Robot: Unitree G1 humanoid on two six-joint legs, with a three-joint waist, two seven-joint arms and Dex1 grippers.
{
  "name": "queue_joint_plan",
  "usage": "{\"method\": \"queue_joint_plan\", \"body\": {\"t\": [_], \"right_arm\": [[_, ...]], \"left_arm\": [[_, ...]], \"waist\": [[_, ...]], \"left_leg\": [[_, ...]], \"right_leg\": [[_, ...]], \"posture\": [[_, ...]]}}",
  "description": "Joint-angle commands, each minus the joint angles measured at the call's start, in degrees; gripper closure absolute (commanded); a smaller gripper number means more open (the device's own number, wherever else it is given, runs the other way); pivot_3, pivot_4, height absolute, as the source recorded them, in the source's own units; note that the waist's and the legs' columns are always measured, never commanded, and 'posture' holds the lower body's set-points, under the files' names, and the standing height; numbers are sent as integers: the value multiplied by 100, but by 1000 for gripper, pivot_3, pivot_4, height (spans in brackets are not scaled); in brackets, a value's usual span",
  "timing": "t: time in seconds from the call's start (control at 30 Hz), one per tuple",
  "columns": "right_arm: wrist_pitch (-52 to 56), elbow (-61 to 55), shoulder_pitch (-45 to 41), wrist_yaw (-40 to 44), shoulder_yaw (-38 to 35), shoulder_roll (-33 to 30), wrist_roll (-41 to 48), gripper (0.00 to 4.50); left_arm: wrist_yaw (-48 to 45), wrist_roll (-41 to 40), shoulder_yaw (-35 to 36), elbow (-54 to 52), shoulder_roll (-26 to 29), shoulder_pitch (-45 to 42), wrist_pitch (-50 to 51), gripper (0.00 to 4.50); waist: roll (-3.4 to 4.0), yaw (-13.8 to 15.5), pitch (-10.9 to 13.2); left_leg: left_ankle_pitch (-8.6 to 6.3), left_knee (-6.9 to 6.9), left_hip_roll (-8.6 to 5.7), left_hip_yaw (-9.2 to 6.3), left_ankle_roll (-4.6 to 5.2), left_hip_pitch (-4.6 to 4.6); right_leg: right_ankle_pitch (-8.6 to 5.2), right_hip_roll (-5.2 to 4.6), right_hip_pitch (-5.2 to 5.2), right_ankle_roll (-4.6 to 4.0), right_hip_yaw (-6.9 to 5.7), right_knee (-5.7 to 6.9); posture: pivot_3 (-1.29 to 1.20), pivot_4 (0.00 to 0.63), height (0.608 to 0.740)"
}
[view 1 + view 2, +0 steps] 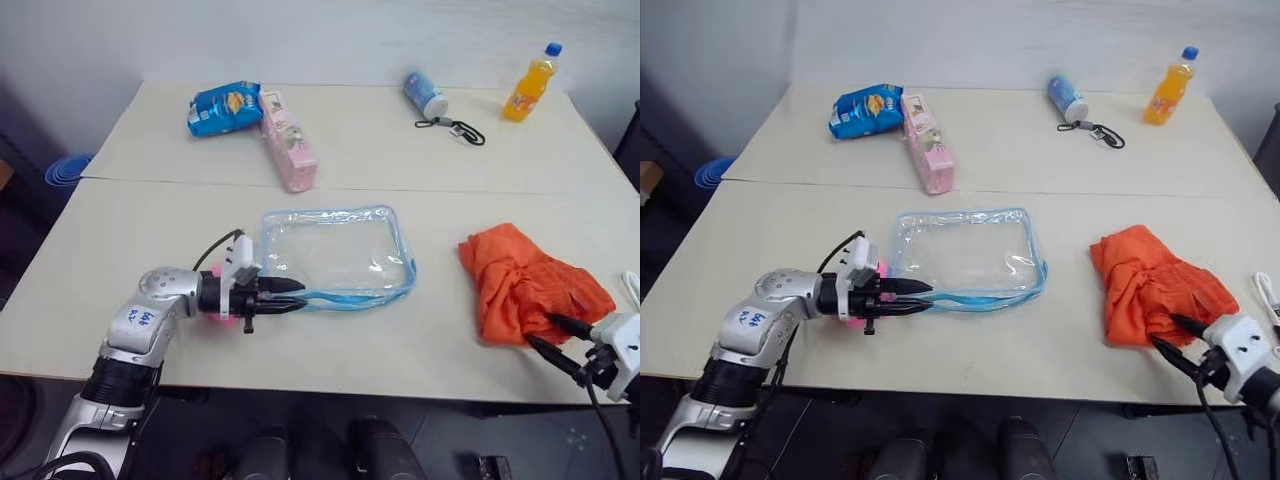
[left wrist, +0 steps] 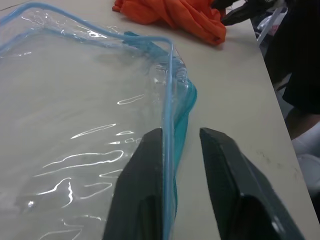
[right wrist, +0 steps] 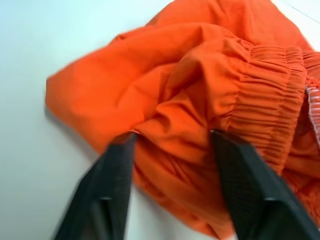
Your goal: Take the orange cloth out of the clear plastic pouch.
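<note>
Left wrist view: left gripper (image 2: 181, 145), two black fingers parted, blue edging of the flat transparent plastic pouch with rounded corners (image 1: 330, 250) seen running between them without being pinched. Right gripper (image 3: 172, 142), fingers spread wide, set at the near edge of the crumpled bright orange-red fabric cloth (image 1: 528, 282), nothing clamped. Cloth lies fully outside the pouch, well apart to its right, on the pale beige table (image 1: 140, 250). Pouch lies flat, mid-table. Far side holds: blue snack bag (image 1: 224, 107), pink rectangular packet (image 1: 289, 141), small white-and-blue bottle lying down (image 1: 426, 94), upright orange drink bottle (image 1: 531, 84).
</note>
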Motion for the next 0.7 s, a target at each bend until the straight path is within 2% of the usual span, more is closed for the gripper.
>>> {"method": "queue_joint_plan", "body": {"t": [0.03,0.1,0.17,0.27,0.37,0.43,0.5,0.6,0.7], "right_arm": [[-425,512,61,374,-608,-364,113,792],[-673,675,112,701,-819,-476,273,147],[-853,726,213,1109,-1083,-554,519,0],[-454,157,439,1467,-1505,-634,1069,0],[185,-824,698,1537,-1528,-557,1600,0],[350,-1873,892,1447,-943,-338,1683,0],[356,-2452,945,1381,-269,-103,1540,0],[87,-2395,716,1191,532,345,1064,0],[-437,-1818,457,1066,815,692,617,0]], "left_arm": [[-279,-121,393,19,166,84,-523,1942],[-498,-156,622,137,263,130,-961,1353],[-821,-243,874,202,418,233,-1367,736],[-990,-65,1437,422,887,735,-2045,736],[-897,69,1743,422,1126,1269,-2419,736],[-866,80,2063,343,1186,1903,-2681,736],[-784,115,2272,324,1158,2383,-2959,736],[-510,427,2292,344,1033,2895,-3526,736],[-170,354,2323,57,933,3096,-3373,736]], "waist": [[-1,6,0],[-2,4,1],[-2,-1,1],[1,-37,-1],[5,-122,-3],[5,-147,-3],[-9,-157,-2],[-17,-131,0],[-12,-71,0]], "left_leg": [[-1,1,0,0,2,0],[-2,-1,-1,-1,4,-1],[-2,-6,0,0,4,0],[-3,-13,2,4,5,4],[-18,-38,6,8,32,20],[-17,-40,8,0,33,20],[-17,-66,8,1,32,46],[-18,-98,11,-9,30,97],[-24,-95,-4,-7,41,94]], "right_leg": [[0,0,1,0,-1,-1],[0,0,0,0,-2,-3],[0,2,-1,0,-3,-6],[0,2,1,0,1,-9],[-1,1,2,-1,7,-9],[-1,-3,7,-2,2,-10],[-3,-5,21,-5,4,-13],[-10,-7,77,-19,-10,-40],[-10,-29,84,-18,-10,-55]], "posture": [[0,150,740],[0,150,740],[0,150,740],[0,150,740],[0,150,740],[0,150,740],[0,150,740],[0,150,740],[0,150,740]]}}
